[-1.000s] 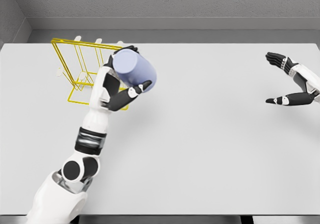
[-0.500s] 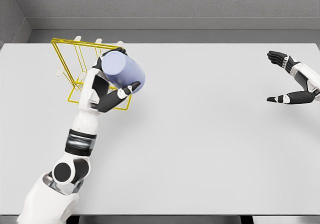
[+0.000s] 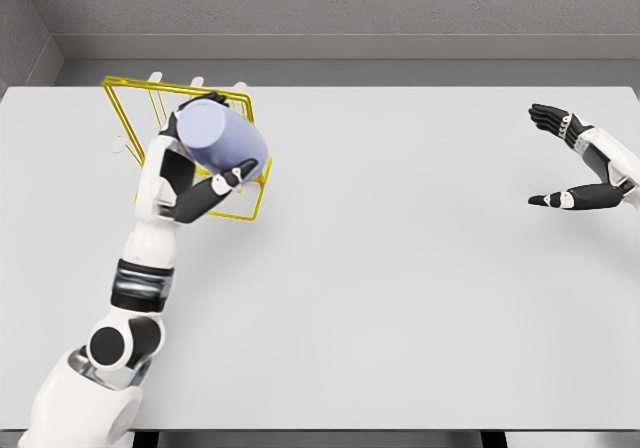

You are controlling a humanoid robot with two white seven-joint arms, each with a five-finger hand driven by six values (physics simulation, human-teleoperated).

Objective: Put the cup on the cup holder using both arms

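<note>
— White table point(image 3: 400, 298): where is the cup point(image 3: 220, 138) held?
— Above the yellow cup holder point(image 3: 130, 108), clasped by the left hand point(image 3: 190, 183).
— And the right hand point(image 3: 585, 163)?
— Spread wide, nothing held, far from the cup holder.

A white table point(image 3: 400, 288) is filling nearly the whole head view, running back to a grey wall point(image 3: 340, 3) at its far edge. A yellow wire rack point(image 3: 150, 118) is sitting directly on the table at the far left corner, its base frame lying flat on the surface and its upright wires rising from it. Pale pegs are sticking up along the rack's top, near the table's back edge.
</note>
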